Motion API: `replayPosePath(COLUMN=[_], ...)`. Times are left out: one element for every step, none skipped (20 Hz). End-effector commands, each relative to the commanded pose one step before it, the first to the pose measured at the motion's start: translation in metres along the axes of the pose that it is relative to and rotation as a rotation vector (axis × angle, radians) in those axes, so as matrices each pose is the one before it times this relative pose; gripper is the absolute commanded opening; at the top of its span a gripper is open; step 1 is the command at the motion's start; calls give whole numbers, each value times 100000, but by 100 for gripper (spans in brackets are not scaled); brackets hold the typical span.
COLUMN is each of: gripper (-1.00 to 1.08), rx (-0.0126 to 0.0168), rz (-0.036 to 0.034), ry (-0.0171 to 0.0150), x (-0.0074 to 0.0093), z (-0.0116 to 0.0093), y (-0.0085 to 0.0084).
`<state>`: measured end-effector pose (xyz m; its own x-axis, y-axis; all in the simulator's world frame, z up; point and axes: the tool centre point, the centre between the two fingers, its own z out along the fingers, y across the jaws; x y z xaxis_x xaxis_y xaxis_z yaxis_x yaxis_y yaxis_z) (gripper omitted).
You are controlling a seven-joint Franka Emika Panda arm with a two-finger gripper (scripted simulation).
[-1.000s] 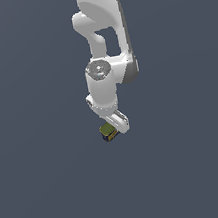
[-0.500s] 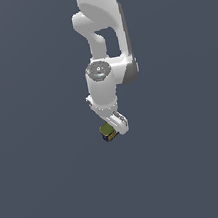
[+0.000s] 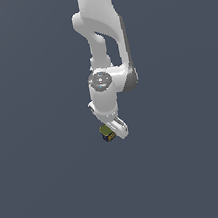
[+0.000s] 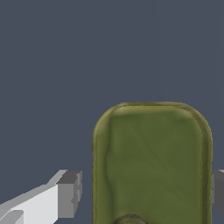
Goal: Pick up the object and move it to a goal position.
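Observation:
The tin can (image 3: pixel 106 133) is small, with dark blue sides, a yellow label and an olive-green top. It sits below the white arm in the exterior view. In the wrist view its olive-green top (image 4: pixel 151 162) fills the space between my fingers. My gripper (image 3: pixel 113 132) is down over the can and straddles it (image 4: pixel 144 193). One grey fingertip (image 4: pixel 70 192) stands a small gap away from the can's side. The other fingertip (image 4: pixel 218 192) is at the picture's edge, right beside the can's opposite side. The jaws are open and not clamped on the can.
The white arm (image 3: pixel 101 41) comes down from the top of the exterior view. Around the can there is only a plain dark grey-blue surface (image 3: pixel 54 191). No other objects or goal marker show.

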<state>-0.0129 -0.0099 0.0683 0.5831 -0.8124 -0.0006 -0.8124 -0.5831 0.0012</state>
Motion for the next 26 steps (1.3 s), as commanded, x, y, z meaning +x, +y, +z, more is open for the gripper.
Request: replayPosePath(gripper=[100, 100, 100, 100, -100, -100, -100, -100, -100, -100, -100, -100, -100, -100, -100, -100, -100, -100, -100, -100, -100, -100, -100, -100, -100, -100], rx=[96, 0, 0, 0, 0, 0, 0, 0, 0, 0, 0, 0, 0, 0, 89, 150, 394, 661, 923, 1176, 1424, 1665, 1895, 2115, 2324, 2521], rz=[76, 0, 0, 0, 0, 0, 0, 0, 0, 0, 0, 0, 0, 0, -38, 13, 56, 94, 131, 168, 203, 237, 270, 301, 331, 359], ry=[64, 0, 0, 0, 0, 0, 0, 0, 0, 0, 0, 0, 0, 0, -15, 103, 307, 514, 717, 914, 1107, 1294, 1473, 1644, 1808, 1961], x=[33, 12, 14, 6, 0, 0, 0, 0, 0, 0, 0, 0, 0, 0, -31, 25, 84, 139, 194, 246, 298, 347, 395, 440, 483, 523], z=[750, 139, 73, 21, 0, 0, 0, 0, 0, 0, 0, 0, 0, 0, -60, -72, -189, -320, -447, -570, -691, -809, -922, -1030, -1134, -1231], y=[-44, -29, -25, -10, 0, 0, 0, 0, 0, 0, 0, 0, 0, 0, -46, -49, -143, -237, -329, -419, -507, -591, -671, -748, -820, -888])
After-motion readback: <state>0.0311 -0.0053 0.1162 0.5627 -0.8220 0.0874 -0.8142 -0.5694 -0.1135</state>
